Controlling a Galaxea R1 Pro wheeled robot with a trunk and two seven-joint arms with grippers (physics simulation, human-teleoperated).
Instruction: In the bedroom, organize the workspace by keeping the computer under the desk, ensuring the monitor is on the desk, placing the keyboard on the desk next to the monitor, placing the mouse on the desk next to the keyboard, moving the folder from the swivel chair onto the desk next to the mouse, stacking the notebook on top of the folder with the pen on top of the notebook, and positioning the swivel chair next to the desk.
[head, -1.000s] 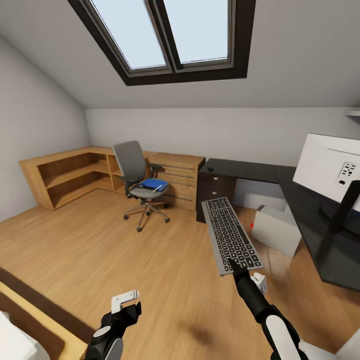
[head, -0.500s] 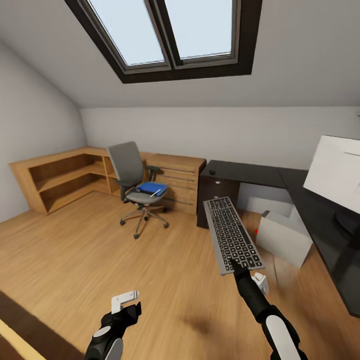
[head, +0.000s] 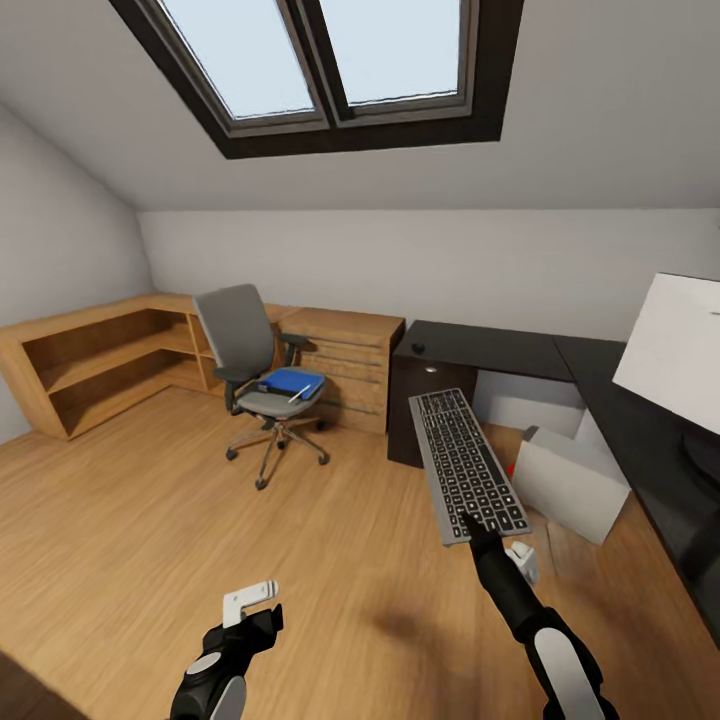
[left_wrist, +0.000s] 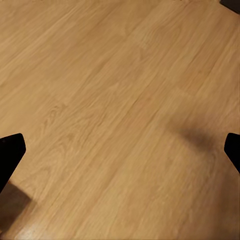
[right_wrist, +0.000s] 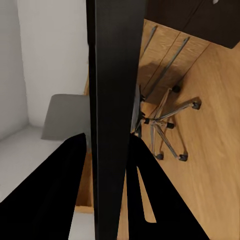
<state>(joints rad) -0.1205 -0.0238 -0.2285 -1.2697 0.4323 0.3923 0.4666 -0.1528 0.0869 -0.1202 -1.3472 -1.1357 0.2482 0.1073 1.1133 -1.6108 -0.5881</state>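
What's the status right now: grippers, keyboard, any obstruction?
Right gripper shut on keyboard, held in the air. Left gripper open, empty. Folder on swivel chair. Computer on floor by desk.

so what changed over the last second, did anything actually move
Only the view moved forward: the swivel chair and wooden shelving slid left across the picture and the monitor slid right, so the camera moved, not the things. The right claw still holds the keyboard raised in the same pose; the left claw stays open and empty. The folder remains on the chair.
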